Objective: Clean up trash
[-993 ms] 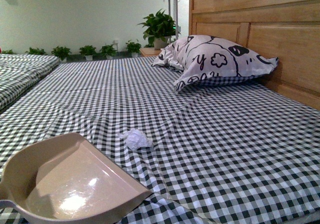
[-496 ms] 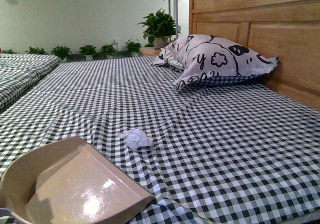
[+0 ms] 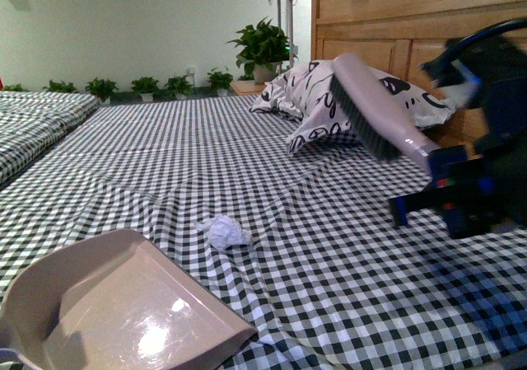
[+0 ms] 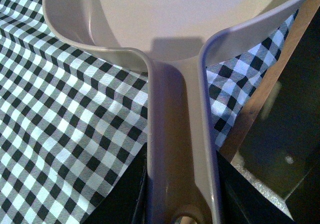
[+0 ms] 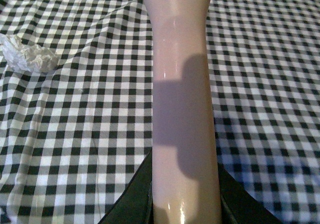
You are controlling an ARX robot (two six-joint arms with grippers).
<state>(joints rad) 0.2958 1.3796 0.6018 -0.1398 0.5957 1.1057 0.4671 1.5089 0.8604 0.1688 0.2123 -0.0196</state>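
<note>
The trash [image 3: 223,231] lies on the bed [image 3: 346,246], the dustpan [image 3: 123,308] near left. The left claw [image 4: 182,204] pinches its handle. The right claw [image 5: 185,204] pinches the brush [image 3: 370,110], raised at right before the pillow [image 3: 309,98].

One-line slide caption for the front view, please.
Right gripper raises a brush over the checkered bed; paper wad lies beyond the beige dustpan.

Glossy beige plastic on the dustpan [image 3: 123,304], light glaring off its smooth pan. The trash [image 3: 223,231] is crinkled white paper, matt. Beneath it, soft woven checked cloth, the bedsheet [image 3: 329,255], faintly creased. At two o'clock, the brush [image 3: 370,114]: smooth shiny plastic back, dark coarse bristles. Behind, satin-finished wooden headboard [image 3: 461,49] and a printed cloth pillow [image 3: 313,98].
</note>
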